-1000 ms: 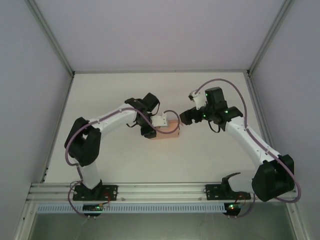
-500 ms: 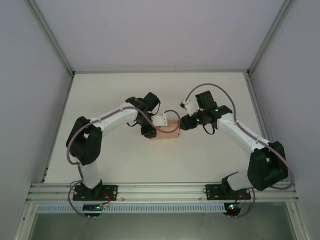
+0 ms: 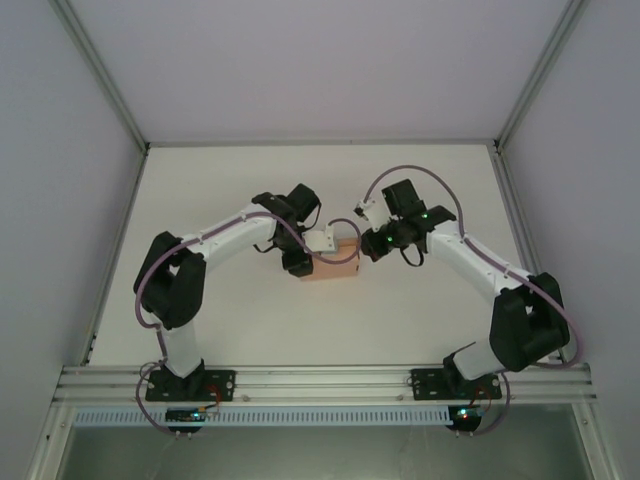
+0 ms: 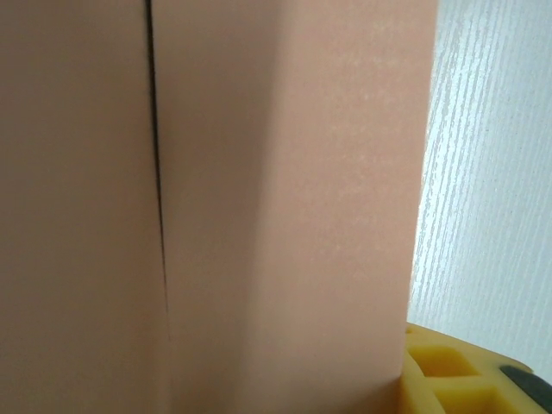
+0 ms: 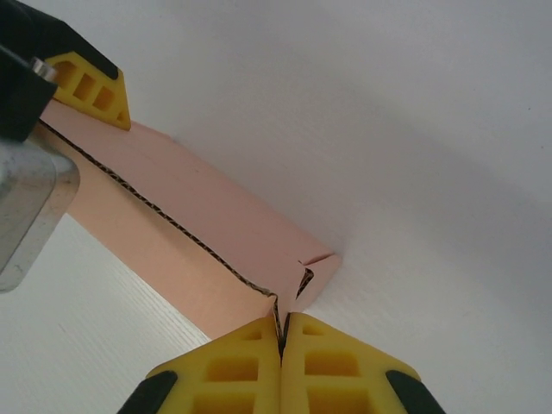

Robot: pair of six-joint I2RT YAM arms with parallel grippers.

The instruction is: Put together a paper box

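Observation:
The salmon-pink paper box (image 3: 335, 268) lies mid-table as a low, partly folded shape. My left gripper (image 3: 303, 262) clamps its left end. In the left wrist view the card (image 4: 285, 216) stands right against the camera, with one yellow finger (image 4: 444, 379) beside its edge. In the right wrist view that finger (image 5: 86, 86) sits at the far end of the box (image 5: 198, 216). My right gripper (image 3: 362, 247) is at the box's right end. Its jaws (image 5: 281, 321) are shut on the corrugated edge at the box's near corner, where a small flap gapes.
The white table (image 3: 250, 320) is fenced by pale walls with metal posts at left, right and back. The rail with both arm bases (image 3: 320, 385) runs along the near edge. Both arms reach in towards the middle.
My right arm has swung left to the box's right end and its jaws have gone from wide open to shut on the corner. The left arm and the box have stayed put.

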